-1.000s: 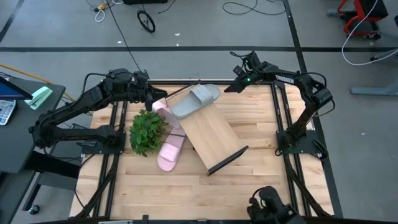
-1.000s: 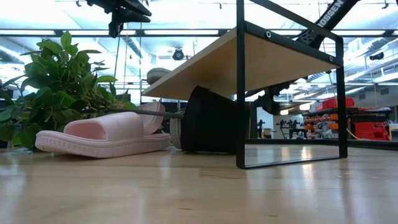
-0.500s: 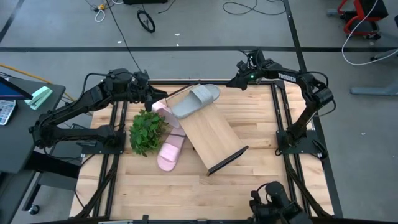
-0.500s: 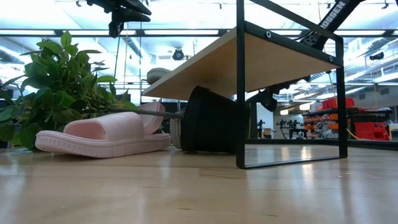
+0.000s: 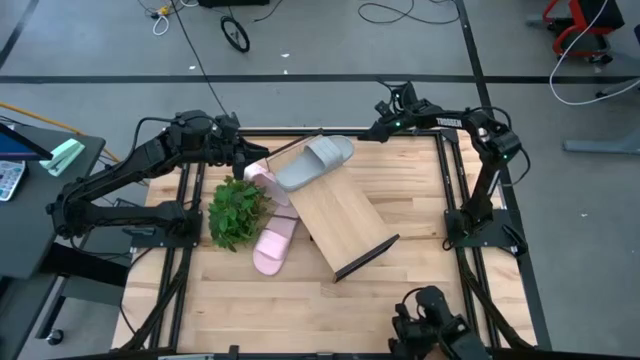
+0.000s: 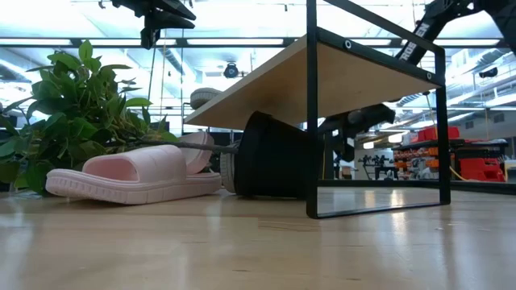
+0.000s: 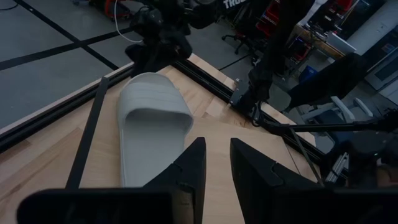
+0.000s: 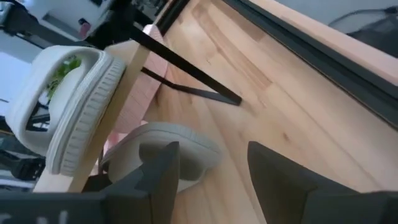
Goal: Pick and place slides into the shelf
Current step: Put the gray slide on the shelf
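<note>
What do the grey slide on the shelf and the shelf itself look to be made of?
Grey slide: probably moulded foam or rubber, matte, with a ribbed sole edge and a one-piece strap. Shelf: light wood board with visible grain, and thin black frame ends, likely metal.

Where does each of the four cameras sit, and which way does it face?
High view: overhead, down at a slant; both arms, left hand, right hand.
Low view: tabletop height, level across; light pink slide sandal, flat light-wood shelf board.
Left wrist view: on the left arm, past its open fingers to the grey slide sandal on the board.
Right wrist view: on the right arm, past its open fingers.
Shared: both wrist views show that grey sandal.
</note>
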